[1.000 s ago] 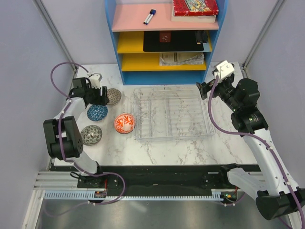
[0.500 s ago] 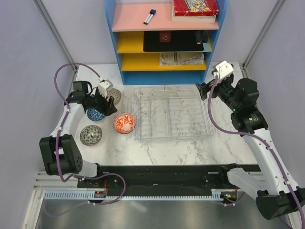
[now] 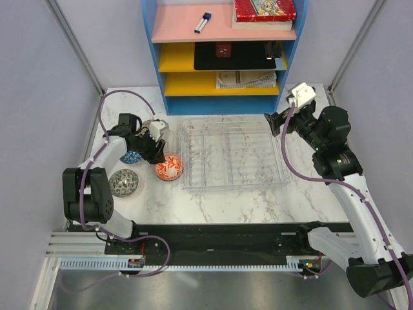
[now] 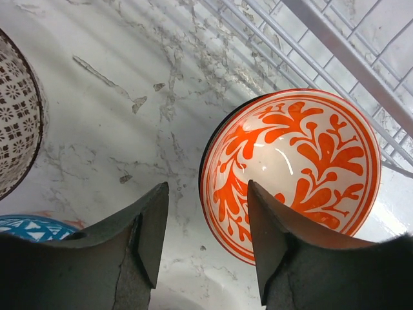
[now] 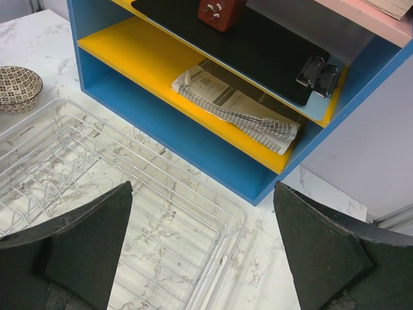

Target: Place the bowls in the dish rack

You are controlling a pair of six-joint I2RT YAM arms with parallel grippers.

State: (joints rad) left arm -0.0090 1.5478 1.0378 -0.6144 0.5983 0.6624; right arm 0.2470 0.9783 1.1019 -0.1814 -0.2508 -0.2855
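The clear plastic dish rack (image 3: 232, 154) lies mid-table with no bowl in it. The orange-red and white bowl (image 3: 169, 166) sits just left of it. My left gripper (image 3: 155, 147) is open and empty above that bowl's left side. In the left wrist view the gripper (image 4: 206, 236) straddles the rim of the orange bowl (image 4: 293, 165); I cannot tell if it touches. The blue bowl (image 3: 130, 157), the grey-green bowl (image 3: 122, 182) and a brown-patterned bowl (image 3: 153, 124) lie further left. My right gripper (image 3: 274, 121) is open and empty over the rack's far right corner (image 5: 213, 239).
The blue shelf unit (image 3: 222, 97) stands behind the rack, with a newspaper (image 5: 239, 106) and a black clipboard (image 5: 258, 45) on its shelves. The brown-patterned bowl (image 4: 16, 123) and the blue bowl (image 4: 32, 227) lie left of my left fingers. Grey walls close both sides.
My left gripper has swung right, from over the back-left bowls to the orange bowl's left rim. The right arm has not moved.
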